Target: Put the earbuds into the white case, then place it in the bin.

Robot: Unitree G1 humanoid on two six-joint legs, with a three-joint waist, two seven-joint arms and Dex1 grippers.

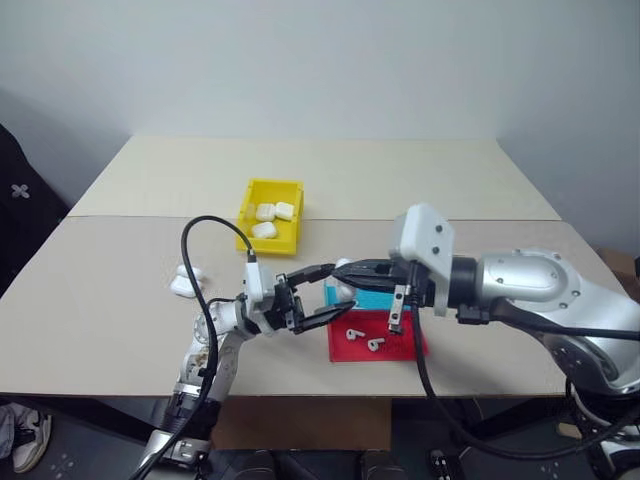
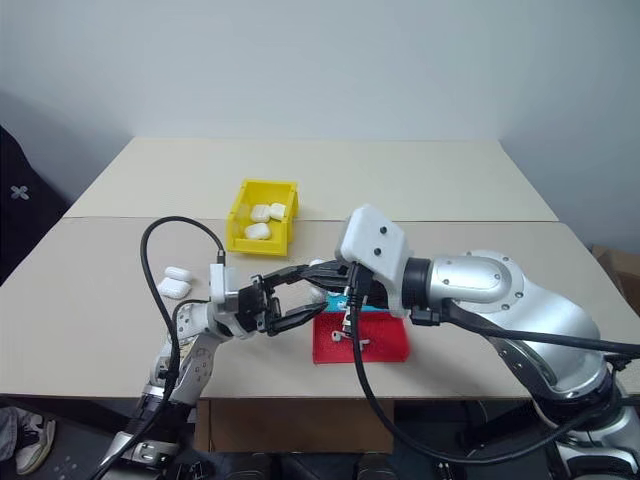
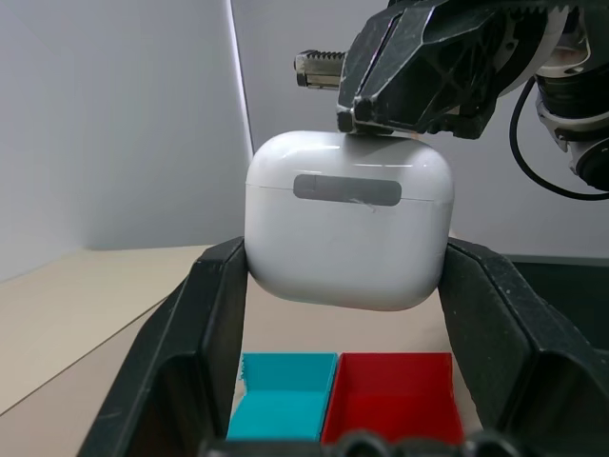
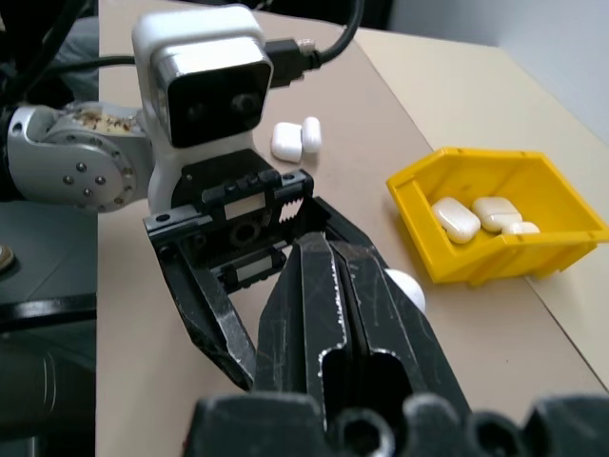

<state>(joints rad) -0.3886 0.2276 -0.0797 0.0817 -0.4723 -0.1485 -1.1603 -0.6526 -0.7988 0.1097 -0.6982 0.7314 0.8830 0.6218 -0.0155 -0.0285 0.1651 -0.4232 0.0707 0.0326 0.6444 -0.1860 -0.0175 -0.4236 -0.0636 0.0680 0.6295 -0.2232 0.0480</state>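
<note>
I see my left gripper (image 3: 344, 286) clamping the case (image 3: 348, 221) between its fingers (image 3: 502, 333), above the table (image 1: 100, 290) near the red tray (image 1: 410, 345). My right gripper (image 3: 395, 124), fingers pressed together, touches the case's lid. Two earbuds (image 1: 363, 340) lie in the tray.

In the head views the white case (image 1: 343, 268) is nearly all hidden between the two grippers, leaving a small white patch. In the right wrist view it shows as a white sliver behind the right gripper (image 4: 335, 286), whose closed jaws cover the rest. The blue tray (image 1: 372, 298) is mostly hidden by the right arm. The earbuds (image 1: 364, 339) in the red tray (image 1: 414, 347) are too small for detail
</note>
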